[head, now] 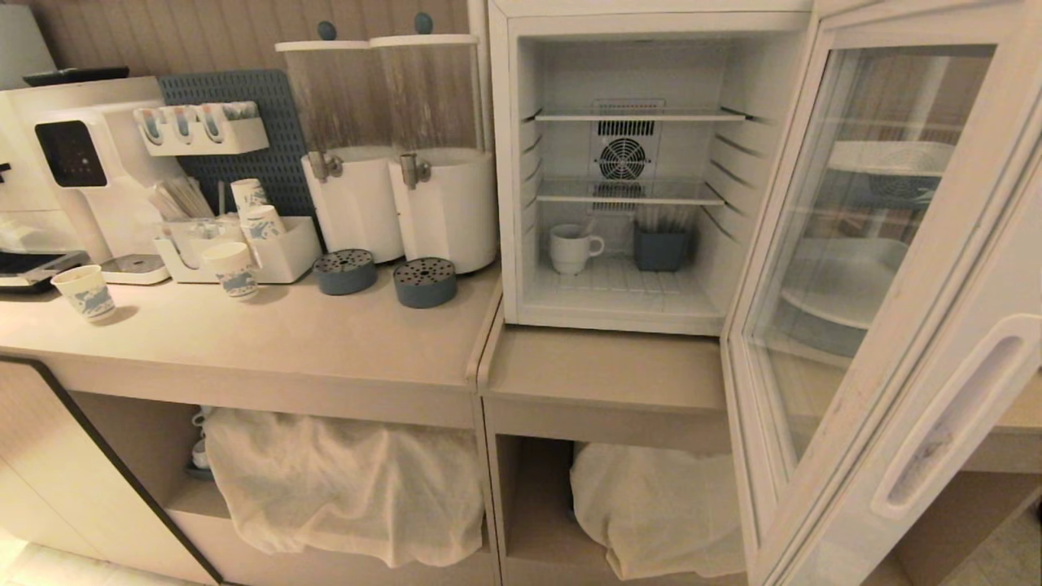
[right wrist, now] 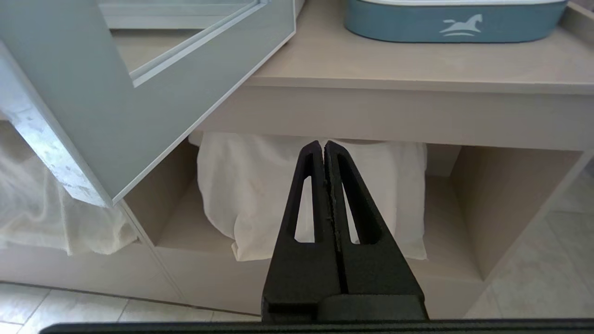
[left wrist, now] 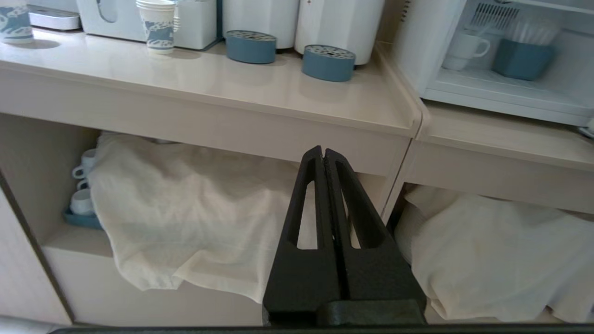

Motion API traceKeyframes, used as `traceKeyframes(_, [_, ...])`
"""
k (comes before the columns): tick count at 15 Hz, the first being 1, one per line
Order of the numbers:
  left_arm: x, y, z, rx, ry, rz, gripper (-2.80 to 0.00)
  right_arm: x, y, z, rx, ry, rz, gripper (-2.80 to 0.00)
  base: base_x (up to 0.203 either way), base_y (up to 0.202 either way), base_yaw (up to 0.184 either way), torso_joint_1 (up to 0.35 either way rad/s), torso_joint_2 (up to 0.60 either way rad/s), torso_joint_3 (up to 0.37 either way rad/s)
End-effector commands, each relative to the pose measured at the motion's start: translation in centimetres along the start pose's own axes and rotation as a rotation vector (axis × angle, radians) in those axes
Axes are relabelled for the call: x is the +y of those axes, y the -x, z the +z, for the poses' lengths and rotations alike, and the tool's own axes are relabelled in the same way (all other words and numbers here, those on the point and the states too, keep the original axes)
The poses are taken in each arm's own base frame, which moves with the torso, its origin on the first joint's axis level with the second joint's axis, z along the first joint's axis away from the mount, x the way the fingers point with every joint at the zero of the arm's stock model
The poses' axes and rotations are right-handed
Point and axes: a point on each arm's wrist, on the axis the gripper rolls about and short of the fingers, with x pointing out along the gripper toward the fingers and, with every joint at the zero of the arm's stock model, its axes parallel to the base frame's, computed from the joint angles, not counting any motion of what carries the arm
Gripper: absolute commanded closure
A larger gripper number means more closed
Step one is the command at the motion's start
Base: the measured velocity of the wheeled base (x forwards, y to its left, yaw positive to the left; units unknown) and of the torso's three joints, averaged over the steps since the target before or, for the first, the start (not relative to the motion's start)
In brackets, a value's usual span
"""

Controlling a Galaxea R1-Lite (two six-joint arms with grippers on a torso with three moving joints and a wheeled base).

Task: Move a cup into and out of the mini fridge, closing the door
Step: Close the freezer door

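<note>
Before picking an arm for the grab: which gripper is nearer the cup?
Left. The left gripper sees the cup up ahead in the mini fridge; the right gripper hangs beyond the open door.

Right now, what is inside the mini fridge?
On the mini fridge floor stand the cup and a blue holder of pale sticks. Both wire shelves are bare. The holder hides whatever lies behind it.

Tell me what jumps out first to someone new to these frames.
The mini fridge on the counter's right end stands wide open, its glass door swung toward the camera. On its floor, the white cup sits left of a blue holder. Left of the fridge stand two drink dispensers.
</note>
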Motion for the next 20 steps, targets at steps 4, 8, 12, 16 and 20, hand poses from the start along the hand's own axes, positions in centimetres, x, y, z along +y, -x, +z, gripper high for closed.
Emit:
traceKeyframes(4, [0.2,-0.1,-1.1,0.033,0.001,0.006,0.00,0.0,0.0,0.0,-0.005,-0.017,-0.001,0.00,0.000,0.000,0.000,0.000,0.00,0.000])
traceKeyframes(8, [0.2,-0.1,-1.1,0.033,0.001,0.006,0.00,0.0,0.5,1.6,-0.070,-0.032,-0.008,0.00,0.000,0.000,0.000,0.000,0.00,0.000])
traceKeyframes(12, [0.2,-0.1,-1.1,0.033,0.001,0.006,0.00,0.0,4.9,8.2,-0.224,-0.034,0.001,0.00,0.000,0.000,0.000,0.000,0.00,0.000])
traceKeyframes(16, [0.2,-0.1,-1.1,0.033,0.001,0.006,0.00,0.2,10.0,11.7,-0.255,-0.025,0.105,0.00,0.000,0.000,0.000,0.000,0.00,0.000])
traceKeyframes(20, [0.2,-0.1,-1.1,0.033,0.003,0.007,0.00,0.2,13.4,15.7,-0.359,-0.066,0.106,0.00,0.000,0.000,0.000,0.000,0.00,0.000])
